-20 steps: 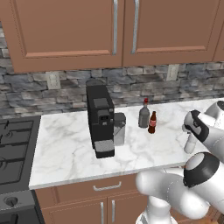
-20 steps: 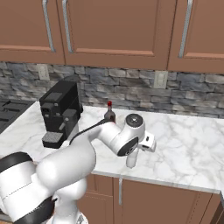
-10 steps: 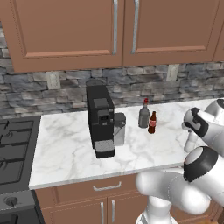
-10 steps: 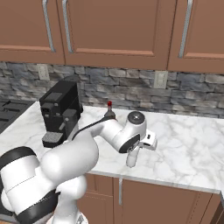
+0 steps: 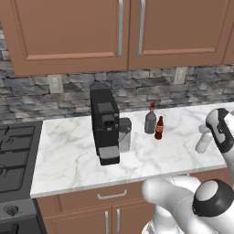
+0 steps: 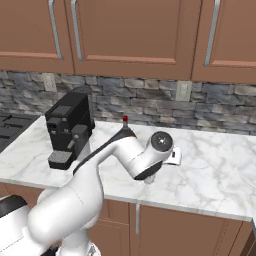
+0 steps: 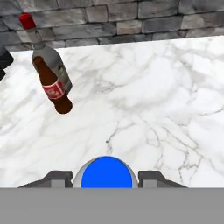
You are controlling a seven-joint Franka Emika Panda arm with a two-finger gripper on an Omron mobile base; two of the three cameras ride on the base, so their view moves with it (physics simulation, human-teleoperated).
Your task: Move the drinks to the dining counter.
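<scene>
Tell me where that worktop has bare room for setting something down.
Free: worktop between stove and coffee machine; also the front strip below the cola bottle. Crowded: machine, grey bottle, cola bottle bunch together; gripper grips the blue-capped bottle.

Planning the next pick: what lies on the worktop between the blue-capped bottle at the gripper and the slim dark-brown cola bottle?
Nothing: in the hand view, bare marble worktop runs from the blue-capped bottle to the cola bottle.
</scene>
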